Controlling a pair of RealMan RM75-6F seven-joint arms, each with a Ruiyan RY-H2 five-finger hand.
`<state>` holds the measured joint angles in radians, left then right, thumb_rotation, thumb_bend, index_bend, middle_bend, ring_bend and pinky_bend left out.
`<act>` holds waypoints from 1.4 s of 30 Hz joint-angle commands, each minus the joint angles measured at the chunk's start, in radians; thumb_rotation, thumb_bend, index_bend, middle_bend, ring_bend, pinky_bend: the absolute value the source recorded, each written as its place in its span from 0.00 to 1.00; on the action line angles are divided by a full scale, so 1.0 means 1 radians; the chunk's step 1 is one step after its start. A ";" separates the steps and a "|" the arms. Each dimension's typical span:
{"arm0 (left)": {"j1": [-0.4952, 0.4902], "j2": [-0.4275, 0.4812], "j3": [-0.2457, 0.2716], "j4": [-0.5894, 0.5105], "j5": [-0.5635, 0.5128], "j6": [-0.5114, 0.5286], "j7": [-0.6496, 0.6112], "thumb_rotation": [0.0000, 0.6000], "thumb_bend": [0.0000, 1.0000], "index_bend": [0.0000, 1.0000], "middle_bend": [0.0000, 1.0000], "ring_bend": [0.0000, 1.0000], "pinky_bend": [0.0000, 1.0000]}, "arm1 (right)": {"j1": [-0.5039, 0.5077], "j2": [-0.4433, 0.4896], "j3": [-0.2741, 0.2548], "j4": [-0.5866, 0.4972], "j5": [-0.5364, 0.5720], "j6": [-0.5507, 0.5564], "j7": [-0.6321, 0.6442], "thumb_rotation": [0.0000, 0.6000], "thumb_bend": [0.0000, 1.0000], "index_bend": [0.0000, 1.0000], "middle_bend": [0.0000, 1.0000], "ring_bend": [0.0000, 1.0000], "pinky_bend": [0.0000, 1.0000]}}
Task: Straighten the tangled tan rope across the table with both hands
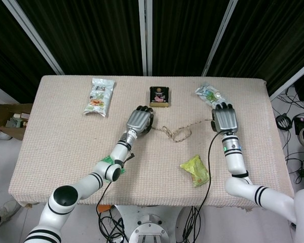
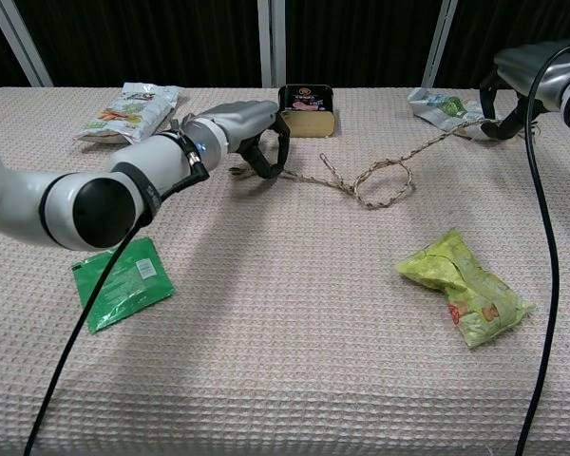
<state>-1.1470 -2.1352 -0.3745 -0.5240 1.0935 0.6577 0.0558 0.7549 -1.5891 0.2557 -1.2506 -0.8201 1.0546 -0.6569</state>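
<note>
The tan rope (image 1: 180,131) (image 2: 380,180) stretches across the table's middle, with one loose loop near its centre. My left hand (image 1: 139,120) (image 2: 245,131) grips the rope's left end with its fingers curled down onto the cloth. My right hand (image 1: 224,118) (image 2: 524,76) holds the right end, and the rope rises taut toward it. Only part of the right hand shows in the chest view.
A black tin (image 1: 159,96) (image 2: 307,98) lies just behind the rope. A clear snack bag (image 1: 209,93) sits by my right hand, another snack bag (image 1: 99,96) at back left. A yellow-green packet (image 1: 195,170) (image 2: 461,286) and a green sachet (image 2: 122,279) lie nearer the front.
</note>
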 commanded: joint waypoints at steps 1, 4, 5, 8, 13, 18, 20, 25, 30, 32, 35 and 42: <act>0.007 0.005 -0.001 -0.001 0.001 0.007 -0.003 1.00 0.51 0.60 0.21 0.11 0.14 | -0.001 0.003 -0.001 -0.001 -0.004 0.000 0.003 1.00 0.67 0.77 0.35 0.18 0.27; 0.021 0.020 -0.002 -0.013 0.001 0.021 -0.006 1.00 0.52 0.60 0.21 0.11 0.14 | -0.005 0.008 -0.004 -0.004 -0.011 -0.001 0.013 1.00 0.67 0.77 0.35 0.18 0.27; 0.029 0.028 0.000 -0.018 0.003 0.028 -0.003 1.00 0.52 0.60 0.21 0.11 0.14 | -0.006 0.011 -0.006 -0.005 -0.016 -0.002 0.016 1.00 0.67 0.77 0.35 0.18 0.27; 0.055 0.055 0.010 -0.046 0.010 0.049 0.003 1.00 0.52 0.60 0.21 0.11 0.14 | -0.013 0.020 -0.011 -0.012 -0.027 -0.001 0.027 1.00 0.67 0.77 0.35 0.18 0.26; 0.122 0.124 0.036 -0.135 0.030 0.110 0.011 1.00 0.53 0.60 0.21 0.11 0.14 | -0.030 0.050 -0.021 -0.038 -0.048 0.005 0.047 1.00 0.67 0.77 0.35 0.18 0.26; 0.236 0.253 0.085 -0.299 0.046 0.187 0.050 1.00 0.54 0.60 0.23 0.12 0.14 | -0.061 0.108 -0.034 -0.085 -0.088 0.029 0.076 1.00 0.67 0.77 0.35 0.18 0.25; 0.284 0.314 0.103 -0.377 0.042 0.219 0.076 1.00 0.54 0.60 0.23 0.12 0.14 | -0.075 0.133 -0.040 -0.106 -0.103 0.038 0.090 1.00 0.67 0.77 0.35 0.18 0.25; 0.387 0.444 0.141 -0.544 0.042 0.297 0.110 1.00 0.54 0.61 0.23 0.12 0.14 | -0.109 0.180 -0.051 -0.142 -0.128 0.056 0.126 1.00 0.67 0.77 0.35 0.18 0.25; 0.484 0.540 0.186 -0.649 0.041 0.358 0.112 1.00 0.54 0.61 0.23 0.12 0.14 | -0.146 0.211 -0.053 -0.151 -0.140 0.061 0.198 1.00 0.67 0.77 0.35 0.18 0.25; 0.509 0.565 0.201 -0.671 0.042 0.369 0.111 1.00 0.54 0.61 0.23 0.12 0.14 | -0.157 0.215 -0.056 -0.146 -0.145 0.061 0.217 1.00 0.67 0.77 0.35 0.18 0.25; 0.537 0.592 0.218 -0.689 0.049 0.382 0.108 1.00 0.54 0.61 0.23 0.12 0.14 | -0.172 0.219 -0.062 -0.140 -0.153 0.064 0.234 1.00 0.67 0.77 0.35 0.18 0.25; 0.570 0.610 0.233 -0.678 0.045 0.381 0.099 1.00 0.54 0.61 0.23 0.12 0.14 | -0.204 0.209 -0.074 -0.096 -0.147 0.064 0.261 1.00 0.67 0.77 0.35 0.18 0.25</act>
<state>-0.5801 -1.5253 -0.1418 -1.2060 1.1423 1.0411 0.1579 0.5567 -1.3764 0.1843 -1.3555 -0.9704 1.1198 -0.4021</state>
